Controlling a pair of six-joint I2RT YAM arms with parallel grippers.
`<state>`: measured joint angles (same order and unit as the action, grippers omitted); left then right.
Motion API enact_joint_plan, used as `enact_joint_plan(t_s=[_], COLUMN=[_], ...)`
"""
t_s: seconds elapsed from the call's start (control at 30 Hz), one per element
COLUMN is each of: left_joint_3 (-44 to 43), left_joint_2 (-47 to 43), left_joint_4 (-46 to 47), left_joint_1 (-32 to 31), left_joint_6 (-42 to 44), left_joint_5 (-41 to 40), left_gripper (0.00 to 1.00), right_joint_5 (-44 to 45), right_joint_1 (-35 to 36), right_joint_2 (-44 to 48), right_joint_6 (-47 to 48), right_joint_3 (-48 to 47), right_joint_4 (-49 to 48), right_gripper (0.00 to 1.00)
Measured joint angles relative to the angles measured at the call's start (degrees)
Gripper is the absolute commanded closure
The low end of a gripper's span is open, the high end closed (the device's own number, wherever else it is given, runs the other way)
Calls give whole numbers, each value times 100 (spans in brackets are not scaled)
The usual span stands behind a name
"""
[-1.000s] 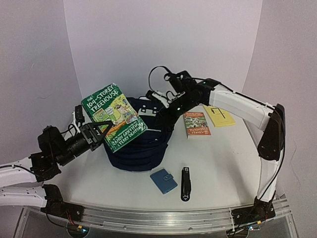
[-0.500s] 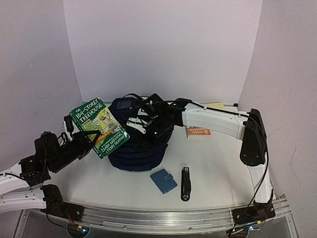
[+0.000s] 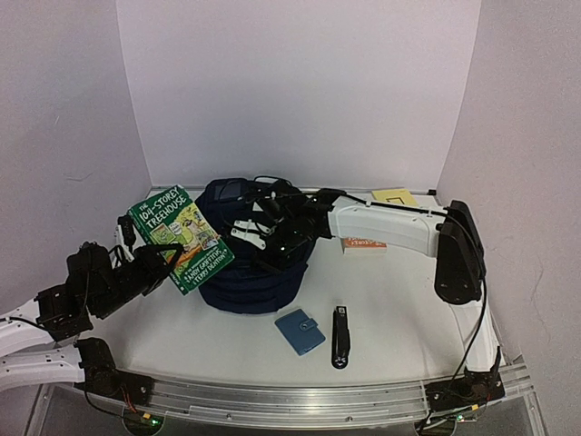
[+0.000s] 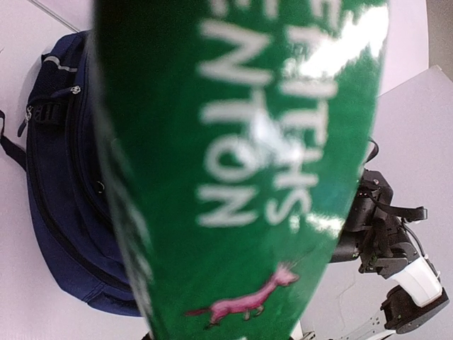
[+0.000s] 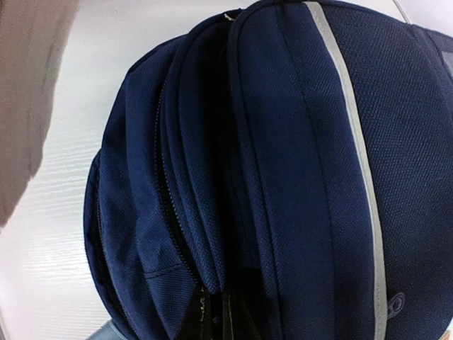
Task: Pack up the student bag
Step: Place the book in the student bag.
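My left gripper [image 3: 169,259] clamps the spine of the green book [image 3: 180,234], the student bag [image 3: 241,286] just beyond its fingertips, while my right gripper [image 5: 216,319] is closed tight against the bag's zipper seam.

White table [image 3: 399,300], pale lilac walls [image 3: 300,91]

Student bag [image 3: 243,286] central, large book [image 3: 180,238] left of it, wallet [image 3: 300,331] before it, small book [image 3: 363,242] right, notepad [image 3: 394,196] behind that.

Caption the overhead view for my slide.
Left gripper holds a green book beside the backpack; right gripper, shut, sits at its zipper.
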<state>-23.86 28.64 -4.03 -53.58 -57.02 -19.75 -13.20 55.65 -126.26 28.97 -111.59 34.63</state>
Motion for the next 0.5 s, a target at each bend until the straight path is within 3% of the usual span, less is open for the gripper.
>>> enact_joint_plan(t_s=[0.27, 0.5], left_joint_3=[0, -70], left_joint_2=[-5, 459], left_joint_4=[4, 504], left_joint_1=[0, 15], left_joint_6=[57, 370], left_joint_5=[122, 970], left_gripper=[100, 100], right_joint_5=[-34, -122], right_joint_1=[-125, -470], right_joint_2=[16, 16], right_joint_6=[-168, -663], right_joint_3=[-146, -959], right_joint_4=[2, 97], right_gripper=[100, 100])
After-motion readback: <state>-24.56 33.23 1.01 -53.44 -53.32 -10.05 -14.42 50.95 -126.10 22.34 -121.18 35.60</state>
